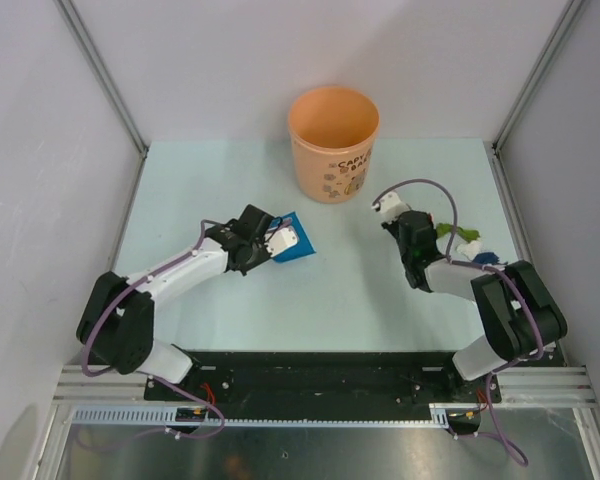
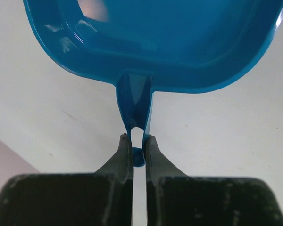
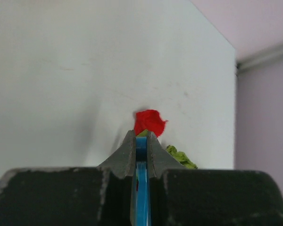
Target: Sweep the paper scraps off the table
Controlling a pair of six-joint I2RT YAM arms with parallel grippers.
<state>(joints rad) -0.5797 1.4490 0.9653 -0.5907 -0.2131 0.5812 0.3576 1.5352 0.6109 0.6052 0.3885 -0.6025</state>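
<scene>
Scraps [image 1: 470,240] (bunched) near right table [image 1: 360,290] edge

The table [image 1: 360,300] is a flat, pale mint-green top with a black and metal rail along its near edge. The paper scraps [image 1: 472,243] lie bunched on it, right of the bucket [image 1: 333,143] and nearer, close to the right edge: a green scrap [image 1: 468,235], a white scrap [image 1: 477,246] and a blue scrap [image 1: 486,259]. The right wrist view shows a crumpled red scrap [image 3: 150,121] near a green bit [image 3: 180,157].

Left arm [image 1: 170,275]: stretching forward and inward, elbow lying low.
Left gripper [image 2: 137,139]: pinching the dustpan handle [image 2: 134,103].
Right arm [image 1: 450,275]: angling forward and inward.
Right gripper [image 3: 141,136]: clamping a thin blue strip [image 3: 141,188].
</scene>
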